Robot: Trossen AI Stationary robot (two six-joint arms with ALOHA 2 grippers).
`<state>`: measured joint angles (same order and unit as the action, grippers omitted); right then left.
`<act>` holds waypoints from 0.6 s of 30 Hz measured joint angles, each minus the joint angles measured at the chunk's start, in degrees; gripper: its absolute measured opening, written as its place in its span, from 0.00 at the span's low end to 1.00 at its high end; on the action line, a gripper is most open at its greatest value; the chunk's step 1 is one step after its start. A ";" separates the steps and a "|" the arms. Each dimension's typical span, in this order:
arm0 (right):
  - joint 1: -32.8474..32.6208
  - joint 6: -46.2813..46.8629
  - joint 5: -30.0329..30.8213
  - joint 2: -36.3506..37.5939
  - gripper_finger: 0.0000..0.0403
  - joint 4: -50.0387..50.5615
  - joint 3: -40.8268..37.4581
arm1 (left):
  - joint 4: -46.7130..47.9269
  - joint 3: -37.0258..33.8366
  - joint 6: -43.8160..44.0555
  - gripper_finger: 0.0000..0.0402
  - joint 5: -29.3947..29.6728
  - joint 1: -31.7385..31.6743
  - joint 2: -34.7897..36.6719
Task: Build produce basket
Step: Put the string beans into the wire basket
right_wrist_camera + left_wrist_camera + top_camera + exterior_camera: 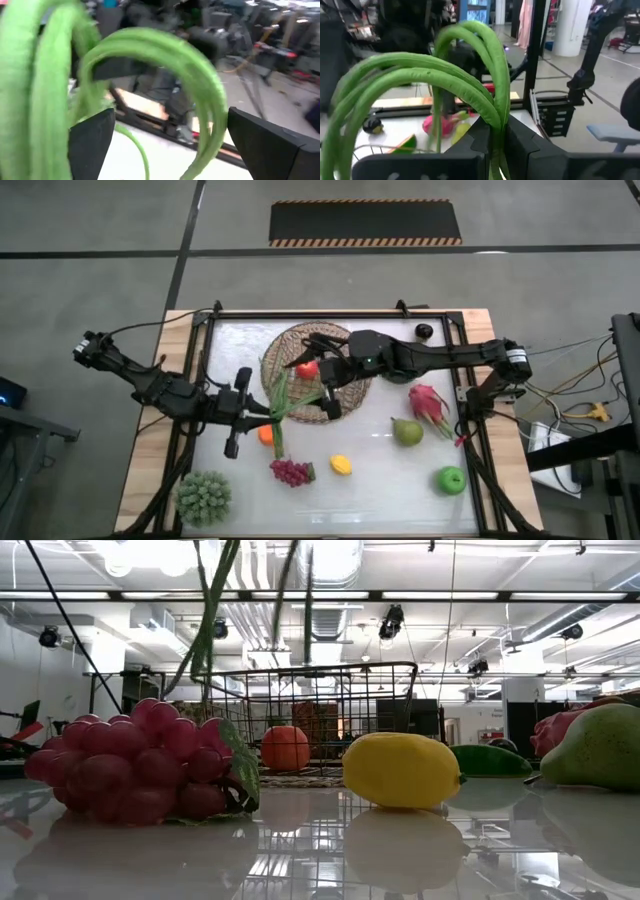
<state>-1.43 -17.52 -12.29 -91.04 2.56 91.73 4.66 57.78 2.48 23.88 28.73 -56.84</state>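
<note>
Left claw (268, 414), fingers clamped on the long green stalks (279, 408), holds them just outside the basket (290, 345) rim. Right claw (325, 385), fingers spread wide, hangs over the basket, the stalks' tips just beside it. Nearer than the left claw on the surface (400, 480): orange (266, 434), purple grapes (291, 471), lemon (341, 465). Beyond: red apple (307, 369) in the basket.

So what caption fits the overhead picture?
Left tool lifts green stalks beside the basket; right tool waits open.
</note>
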 joint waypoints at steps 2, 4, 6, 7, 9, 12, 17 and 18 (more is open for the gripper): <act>-0.02 0.31 -1.51 -0.58 0.91 -0.69 -0.01 | -0.06 0.00 -1.50 0.04 0.02 -0.02 0.00; -0.02 0.48 -1.65 -0.67 0.91 -1.14 0.00 | -0.12 0.00 -3.11 0.04 -0.02 -0.02 -0.37; -0.02 0.42 -1.41 -1.12 0.91 -1.49 0.00 | -0.17 0.00 -4.31 0.04 -0.35 -0.02 -0.79; 0.01 0.42 -0.92 -1.26 0.90 -1.86 0.00 | -0.34 0.00 -4.40 0.04 -1.21 -0.02 -1.02; 0.19 -0.03 0.34 -1.30 0.88 -1.52 0.00 | -1.58 -0.02 -4.42 0.04 -3.54 -0.02 -1.45; 0.28 -0.78 0.78 -0.95 0.85 -1.59 0.00 | -2.77 -0.02 -4.41 0.04 -4.78 0.16 -2.22; 0.24 -2.48 2.22 -0.03 0.81 -2.10 0.00 | -2.87 -0.02 -4.43 0.04 -5.71 1.04 -3.48; 0.24 -2.51 2.22 -0.03 0.80 -2.40 0.00 | -2.96 -0.02 -4.47 0.04 -5.87 1.19 -3.77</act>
<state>-1.19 -20.03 -10.07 -91.07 0.15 91.72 1.70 57.76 -1.99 18.01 29.93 -60.61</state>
